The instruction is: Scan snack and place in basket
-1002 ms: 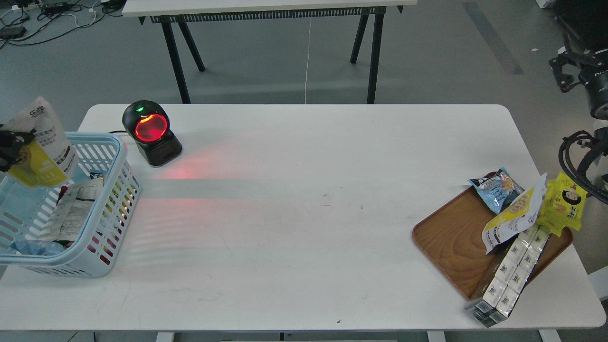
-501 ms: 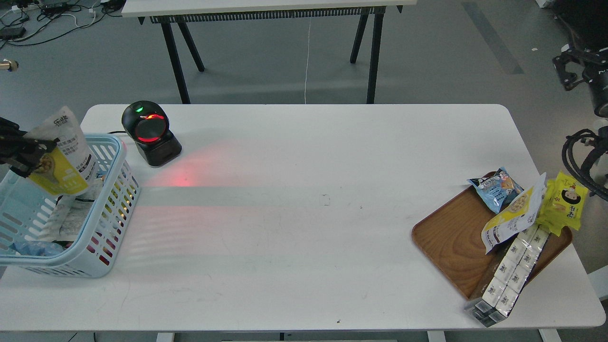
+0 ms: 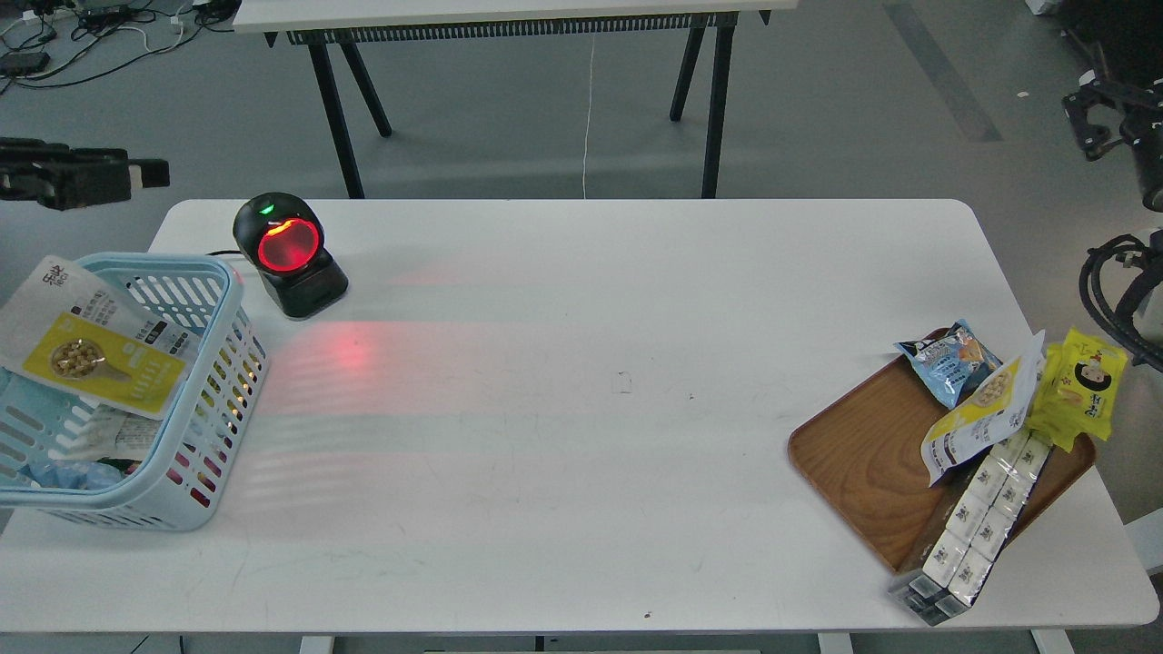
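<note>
Left gripper (image 3: 136, 173): upper left of frame, now empty and lifted off the pouch it held half a second ago; finger spread cannot be told
Snack: grey-white flat pouch with yellow bean panel (image 3: 95, 350) now lies released across the left-edge light-blue slotted plastic basket (image 3: 213, 400), so placing looks done
Open room: white table (image 3: 581, 363) bare mid-frame beyond the black red-lit scanner (image 3: 289, 254)
Right gripper (image 3: 1113, 127): at the upper right edge, finger state unclear
</note>
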Controlling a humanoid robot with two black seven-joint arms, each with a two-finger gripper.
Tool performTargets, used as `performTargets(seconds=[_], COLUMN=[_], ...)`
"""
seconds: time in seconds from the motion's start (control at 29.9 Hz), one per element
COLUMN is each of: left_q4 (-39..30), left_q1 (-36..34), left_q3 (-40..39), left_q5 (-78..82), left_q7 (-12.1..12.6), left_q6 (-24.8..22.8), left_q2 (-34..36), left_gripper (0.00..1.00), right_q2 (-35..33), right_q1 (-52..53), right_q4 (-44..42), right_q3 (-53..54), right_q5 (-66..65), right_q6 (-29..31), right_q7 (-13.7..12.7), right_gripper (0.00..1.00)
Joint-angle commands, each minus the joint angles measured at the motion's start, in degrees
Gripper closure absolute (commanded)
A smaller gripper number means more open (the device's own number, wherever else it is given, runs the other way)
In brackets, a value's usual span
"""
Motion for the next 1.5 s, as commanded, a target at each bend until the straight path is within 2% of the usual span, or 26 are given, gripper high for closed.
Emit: performTargets(seconds=[0.0,0.1,0.27,0.53,0.67,0.7,0.8,0.87,1.1,1.24,1.47], left_q4=[6.0,11.5,20.7,42.2,50.4,52.0,55.0,56.9,63.5,63.8,63.8], left_q1=[-0.6,-0.6,-0.5,-0.4,-0.2,-0.1,-0.1,0.0,1.2,4.4,8.0], left_q3=[-4.8,-7.7,-8.1,-8.2,-12.2,-13.4,-16.8,-18.3,-19.7,-19.9,-22.2], left_q5=[-13.2,-23.2,-42.2,-67.3,-76.6,-78.8,-83.8,-86.5,-93.5,-97.8,-101.9], left_q7=[0.0,0.0,0.0,0.0,0.0,1.1,6.0,8.0,9.1,11.6,11.8], left_q6=[0.0,0.0,0.0,0.0,0.0,0.0,0.0,0.0,0.0,0.0,0.0], left_q2=[-6.3,-11.4,-19.0,-35.5,-42.2,-43.5,-47.4,-49.9,-56.2,-57.4,-59.1], left_gripper=[0.00,0.00,0.00,0.00,0.00,0.00,0.00,0.00,0.00,0.00,0.00], right_q2=[-1.1,-2.5,-2.8,-2.4,-2.0,-1.7,-0.6,1.6,8.6,11.5,13.1], right_q1=[0.4,1.6,2.0,3.3,3.7,4.1,4.2,4.2,4.1,4.1,3.9], right_q4=[0.1,0.2,0.0,0.0,-0.2,-0.3,-1.5,-3.3,-9.9,-12.5,-14.3], right_q3=[0.1,0.5,1.3,1.3,1.5,1.8,3.1,4.0,6.3,6.2,5.9], right_q5=[-0.1,-0.1,-0.1,-0.1,-0.1,-0.1,0.0,0.0,0.1,0.1,0.0], right_q6=[0.0,0.0,0.0,0.0,0.0,0.0,0.0,0.0,0.0,0.0,0.0], right_q7=[0.3,0.4,0.0,-0.5,-2.3,-2.9,-3.3,-3.4,-5.3,-5.1,-4.6], right_gripper=[0.01,0.01,0.01,0.01,0.01,0.01,0.01,0.01,0.01,0.01,0.01])
